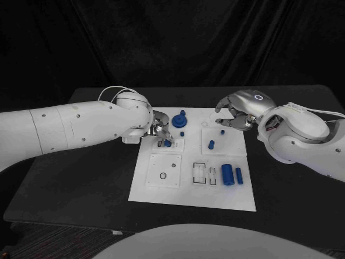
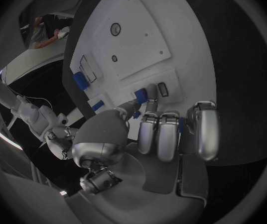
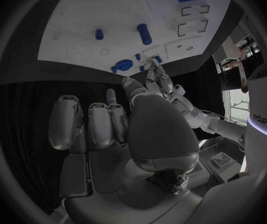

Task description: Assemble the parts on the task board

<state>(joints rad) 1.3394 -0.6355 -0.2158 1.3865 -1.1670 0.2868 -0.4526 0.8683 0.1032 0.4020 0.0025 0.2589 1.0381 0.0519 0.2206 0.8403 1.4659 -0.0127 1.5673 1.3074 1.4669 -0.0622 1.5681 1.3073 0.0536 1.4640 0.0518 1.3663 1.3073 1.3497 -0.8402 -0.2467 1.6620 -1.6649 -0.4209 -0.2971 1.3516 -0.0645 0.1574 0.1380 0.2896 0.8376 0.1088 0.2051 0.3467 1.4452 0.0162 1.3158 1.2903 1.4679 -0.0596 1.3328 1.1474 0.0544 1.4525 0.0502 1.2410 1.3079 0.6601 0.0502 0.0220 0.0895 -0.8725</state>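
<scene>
**Both robot hands over the far end of the task board**

We see the white task board lying in the middle of the black table. Our left robot hand reaches over the board's far left corner and pinches a small blue part between its fingertips, low over a raised oblong plate there. Just beyond it stands a blue knob-shaped part. Our right robot hand hovers at the far right corner with its fingers curled in; whether it grasps anything, we cannot tell. A small blue peg sits near it. Two blue cylinders lie side by side near the board's right edge, beside rectangular slots.
</scene>
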